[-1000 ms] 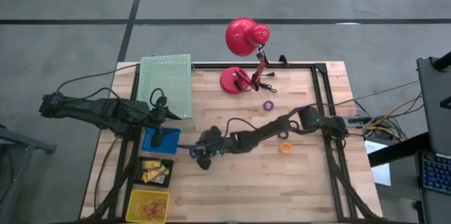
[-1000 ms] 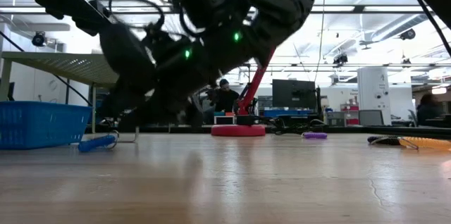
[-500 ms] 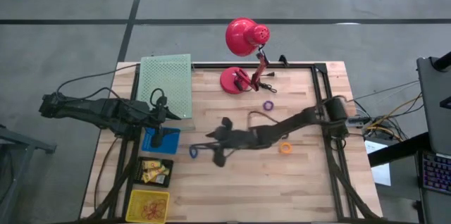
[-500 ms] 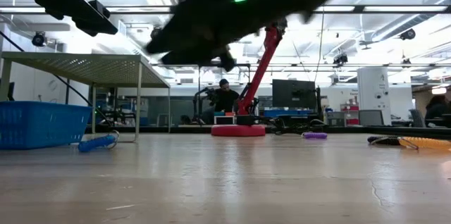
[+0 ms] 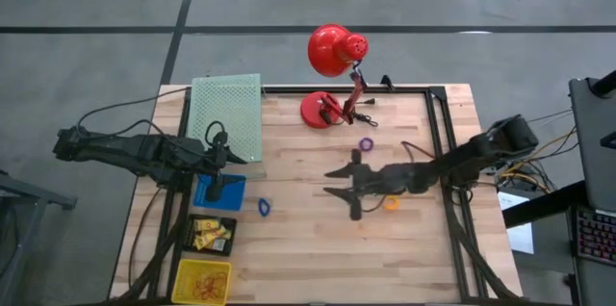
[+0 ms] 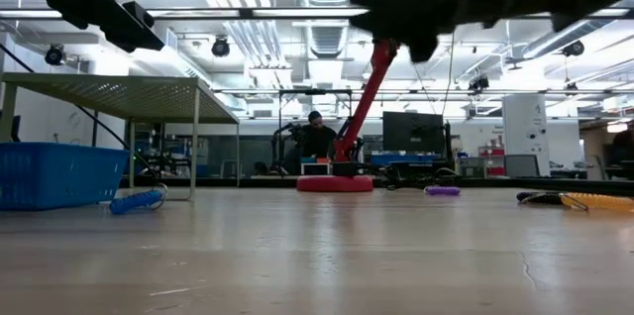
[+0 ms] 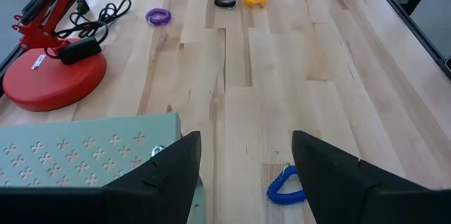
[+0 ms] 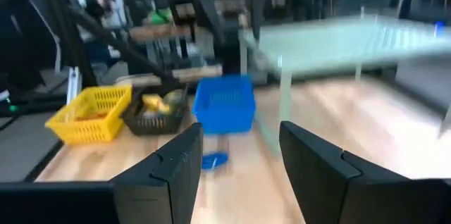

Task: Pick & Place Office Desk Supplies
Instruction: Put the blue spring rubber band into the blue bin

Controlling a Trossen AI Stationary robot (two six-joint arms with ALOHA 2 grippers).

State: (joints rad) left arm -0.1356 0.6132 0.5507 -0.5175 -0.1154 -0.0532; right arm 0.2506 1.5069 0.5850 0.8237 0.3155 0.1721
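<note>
Retreat of the right arm from the blue ring, nothing carried.

Right gripper (image 5: 348,189), jaws parted and empty, has swung back from beside the blue bin (image 5: 219,191) to mid-table near the orange ring (image 5: 390,202); left gripper (image 5: 227,153) waits, jaws parted. The blue ring (image 5: 264,207) lies unbinned, so that pick remains undone.

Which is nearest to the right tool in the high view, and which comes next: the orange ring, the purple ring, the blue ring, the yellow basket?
From the right tool:
1. Orange ring, just beside it, toward the arm's base.
2. Purple ring, toward the lamp.
3. Blue ring, toward the left side.
4. Yellow basket, at the table's near-left corner.
</note>
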